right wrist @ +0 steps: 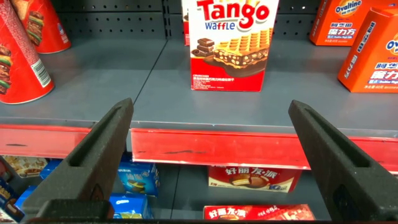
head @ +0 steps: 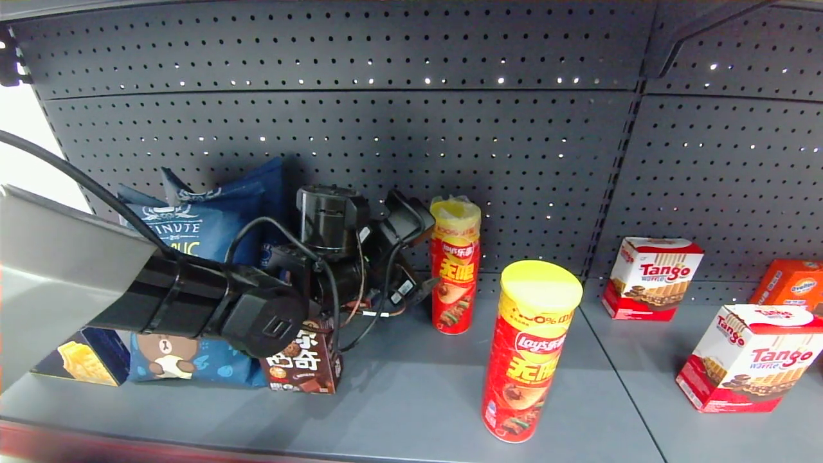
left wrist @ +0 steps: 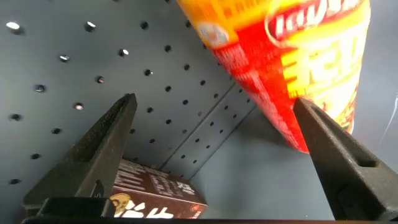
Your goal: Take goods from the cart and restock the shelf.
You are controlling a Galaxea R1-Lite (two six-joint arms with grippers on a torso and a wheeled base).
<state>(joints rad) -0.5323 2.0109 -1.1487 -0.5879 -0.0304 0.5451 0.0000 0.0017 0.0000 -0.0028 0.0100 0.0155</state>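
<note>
My left gripper (head: pixel 411 254) reaches deep into the shelf, beside the rear red chips can (head: pixel 454 265) with its yellow lid. In the left wrist view this gripper (left wrist: pixel 214 127) is open, and the chips can (left wrist: pixel 292 56) stands tilted in the picture close to one finger (left wrist: pixel 333 158), not clamped. A brown cookie box (head: pixel 302 368) stands under the left arm and shows as the brown box (left wrist: pixel 155 198) beyond the other finger. A second chips can (head: pixel 530 350) stands nearer the shelf front. My right gripper (right wrist: pixel 211 127) hangs open and empty in front of the shelf's red edge strip (right wrist: pixel 217 148).
Blue snack bags (head: pixel 206 222) lean on the pegboard at the left, with a blue bear pack (head: pixel 173 360) in front. Red-and-white wafer boxes (head: pixel 652 278) (head: pixel 749 357) and an orange box (head: pixel 789 283) fill the right bay. Lower shelves hold more boxes (right wrist: pixel 252 179).
</note>
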